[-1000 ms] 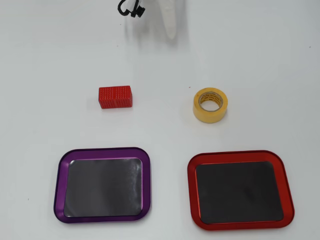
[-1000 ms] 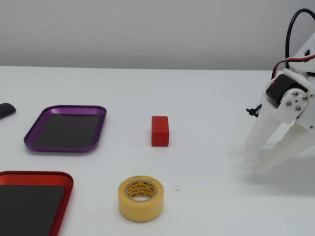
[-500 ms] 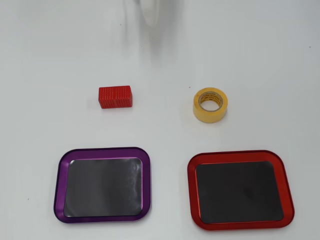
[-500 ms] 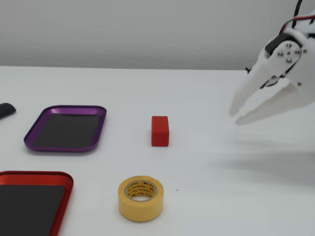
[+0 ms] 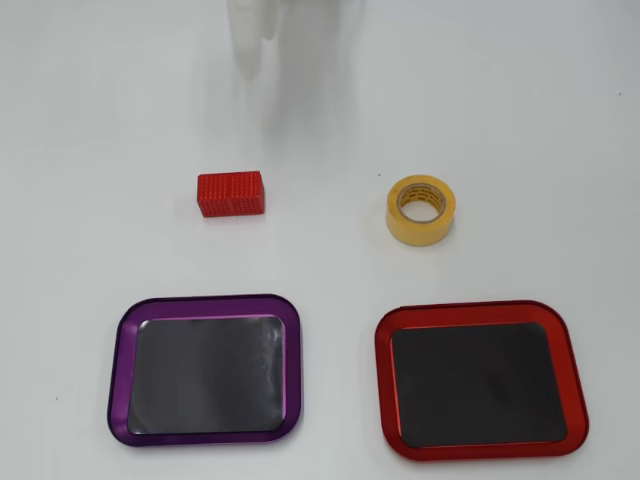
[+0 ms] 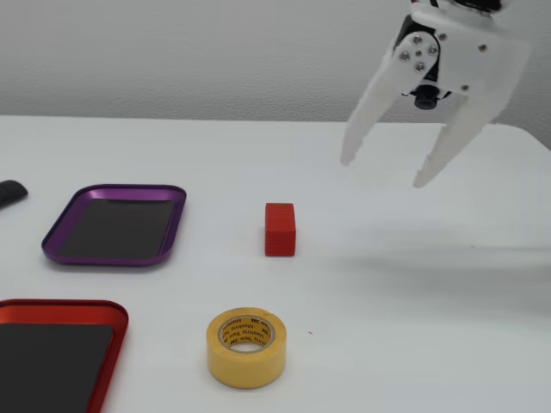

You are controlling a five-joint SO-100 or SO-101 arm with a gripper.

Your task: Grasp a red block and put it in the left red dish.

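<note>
The red block [image 5: 231,193] lies on the white table, left of centre in the overhead view; in the fixed view the block [image 6: 280,229] sits mid-table. The red dish [image 5: 480,379] is at the bottom right of the overhead view and at the bottom left of the fixed view [image 6: 60,311]. My white gripper [image 6: 385,172] hangs open and empty above the table, to the right of the block and well apart from it in the fixed view. In the overhead view only its fingertips [image 5: 250,45] show at the top edge, beyond the block.
A purple-rimmed tray [image 5: 207,369] lies left of the red dish in the overhead view. A yellow tape roll [image 5: 421,209] stands to the right of the block. A dark object [image 6: 10,193] shows at the fixed view's left edge.
</note>
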